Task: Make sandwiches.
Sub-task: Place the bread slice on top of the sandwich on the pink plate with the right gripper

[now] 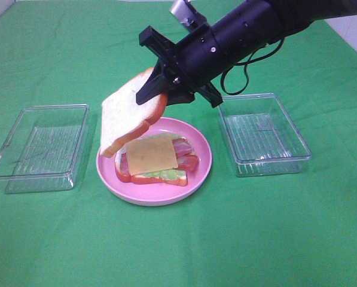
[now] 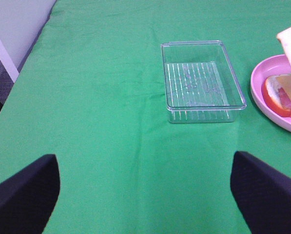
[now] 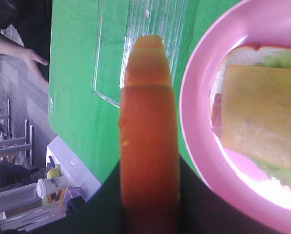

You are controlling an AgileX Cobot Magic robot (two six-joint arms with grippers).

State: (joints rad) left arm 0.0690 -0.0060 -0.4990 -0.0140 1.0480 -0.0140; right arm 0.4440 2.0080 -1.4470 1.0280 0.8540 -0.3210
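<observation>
Fingers of the right gripper (image 1: pixel 157 89) clamp the top bread slice (image 1: pixel 130 113), tilted above the open sandwich (image 1: pixel 154 158) on the pink plate (image 1: pixel 205 158). Left wrist: left gripper (image 2: pixel 145 195) spread wide, empty, near a clear tray (image 2: pixel 201 80). Right wrist: bread crust (image 3: pixel 147 146) pinched edge-on beside the plate.

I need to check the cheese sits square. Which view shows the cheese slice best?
Exterior high: the whole cheese slice shows atop the stack. Right wrist shows it close but cropped; left wrist, only a sliver.
</observation>
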